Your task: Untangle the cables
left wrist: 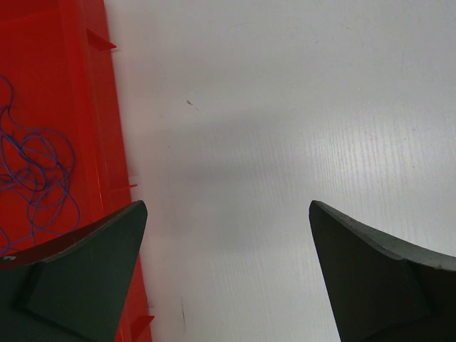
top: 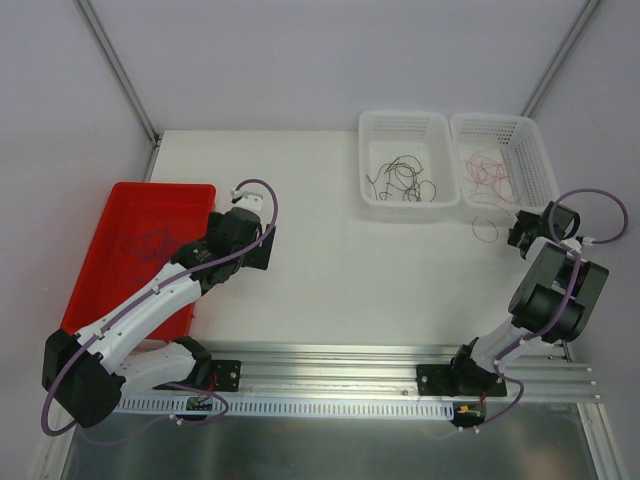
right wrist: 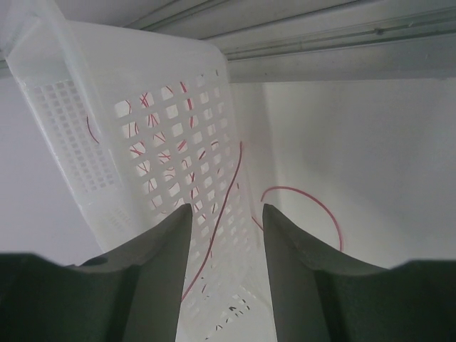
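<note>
Top external: cables [top: 405, 180] in one red tray [top: 100, 290], two white baskets [top: 400, 122].

No readable text, label or number anywhere.

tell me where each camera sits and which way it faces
Top external: above and behind the arm bases, looking down on the table; left arm and right arm show.
Left wrist: on the left arm, looking down at the table beside the tray; left gripper wide open.
Right wrist: on the right arm, facing the right basket and a red cable; right gripper part open.
Shared: top and left wrist both show the tray; top and right wrist, that basket.
</note>
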`<state>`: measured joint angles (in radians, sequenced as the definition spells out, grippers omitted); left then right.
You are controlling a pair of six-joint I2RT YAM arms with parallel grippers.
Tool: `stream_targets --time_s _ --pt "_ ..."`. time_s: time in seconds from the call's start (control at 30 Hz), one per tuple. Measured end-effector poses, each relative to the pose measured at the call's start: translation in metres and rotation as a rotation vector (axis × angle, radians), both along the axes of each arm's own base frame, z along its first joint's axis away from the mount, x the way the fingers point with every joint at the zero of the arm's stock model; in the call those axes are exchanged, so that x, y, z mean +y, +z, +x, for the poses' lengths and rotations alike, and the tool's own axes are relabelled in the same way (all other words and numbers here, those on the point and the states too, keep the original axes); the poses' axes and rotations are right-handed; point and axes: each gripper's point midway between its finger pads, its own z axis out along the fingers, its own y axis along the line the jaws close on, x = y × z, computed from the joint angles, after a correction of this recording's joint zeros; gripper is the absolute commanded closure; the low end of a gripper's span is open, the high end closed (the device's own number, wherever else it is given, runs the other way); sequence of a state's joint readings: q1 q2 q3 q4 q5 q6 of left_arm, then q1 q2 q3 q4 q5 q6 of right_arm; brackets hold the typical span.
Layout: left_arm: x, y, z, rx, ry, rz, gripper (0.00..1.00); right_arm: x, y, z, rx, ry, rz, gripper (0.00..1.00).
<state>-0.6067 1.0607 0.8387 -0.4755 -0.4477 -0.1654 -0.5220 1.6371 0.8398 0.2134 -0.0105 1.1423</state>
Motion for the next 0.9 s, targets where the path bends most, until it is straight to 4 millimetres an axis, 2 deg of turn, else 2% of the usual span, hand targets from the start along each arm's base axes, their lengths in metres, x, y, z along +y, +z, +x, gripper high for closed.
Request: stream_targets --time_s 0.3,0.43,0.47,0.53,0.67,0.73,0.9 --pt "0.000 0.000 0.000 0.000 -0.001 0.000 0.01 0.005 -0.011 0.012 -0.010 0.015 0.033 0.55" --pt "0.000 0.000 0.000 0.000 -0.002 0.001 0.01 0.006 -0.013 0.016 -0.014 0.019 0.044 0.66" --pt "0.000 0.000 0.000 0.001 -0.002 0.001 0.01 0.007 -0.013 0.017 -0.017 0.020 0.045 0.72" --pt "0.000 0.000 0.000 0.001 -0.002 0.001 0.01 0.008 -0.012 0.018 -0.023 0.021 0.047 0.78" --pt "0.000 0.000 0.000 0.001 -0.002 0.001 0.01 0.010 -0.010 0.020 -0.034 0.027 0.051 0.96" --pt "0.000 0.000 0.000 0.001 -0.002 0.001 0.01 0.010 -0.010 0.021 -0.035 0.028 0.054 0.99" --pt "0.000 0.000 0.000 0.001 -0.002 0.001 0.01 0.014 -0.004 0.018 -0.037 0.038 0.060 0.99"
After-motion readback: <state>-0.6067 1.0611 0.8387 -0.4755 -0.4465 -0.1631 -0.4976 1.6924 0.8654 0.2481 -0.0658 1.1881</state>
